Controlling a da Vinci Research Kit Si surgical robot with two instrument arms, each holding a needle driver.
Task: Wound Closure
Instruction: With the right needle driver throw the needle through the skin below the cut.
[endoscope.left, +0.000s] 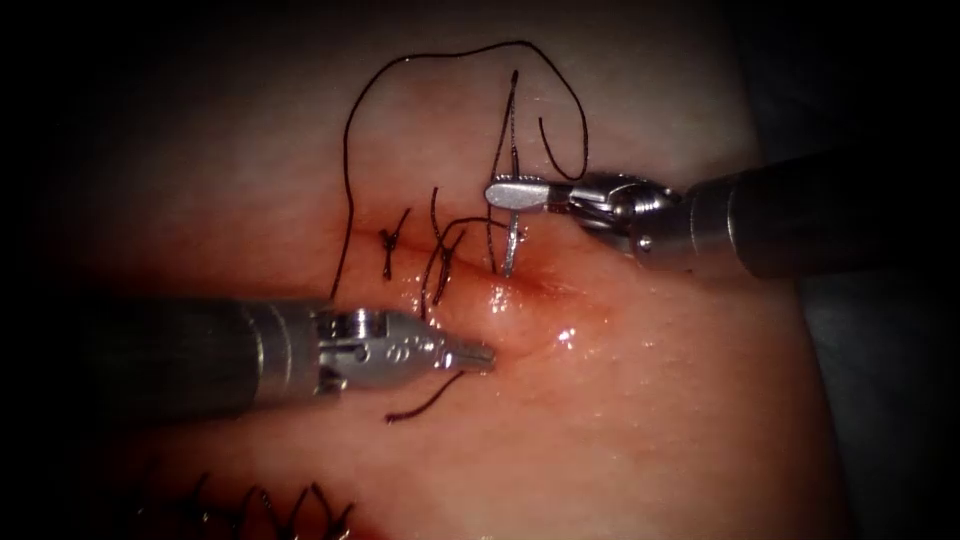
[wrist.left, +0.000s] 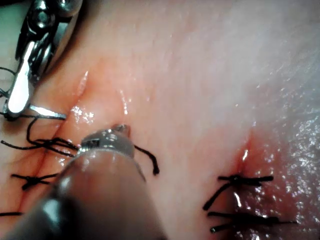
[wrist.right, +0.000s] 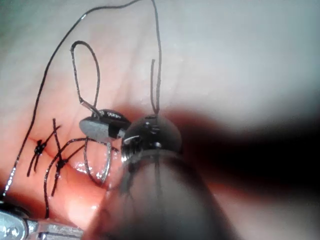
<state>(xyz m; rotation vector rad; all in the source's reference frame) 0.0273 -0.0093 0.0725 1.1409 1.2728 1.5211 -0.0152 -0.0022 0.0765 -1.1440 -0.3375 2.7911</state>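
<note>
- Nearest the endoscope, the left hand (endoscope.left: 478, 354) lies low over the tissue (endoscope.left: 650, 400), just below the cut (endoscope.left: 520, 285); its jaws are together and hold nothing.
- A loose cut end of thread (endoscope.left: 425, 404) lies on the tissue just below the left hand's tip.
- The right hand (endoscope.left: 515, 193) enters from the right, its jaws clamped on the needle (endoscope.left: 511, 235) near the middle of its curve.
- The needle stands nearly upright above the cut, and its lower end meets the tissue at the cut's upper edge; whether it sits in the tissue cannot be told.
- The thread (endoscope.left: 345, 180) arcs from a free end near the right hand over the tissue and runs down the left side toward the left hand.
- Two tied stitches (endoscope.left: 392, 240) cross the cut to the left of the needle.
</note>
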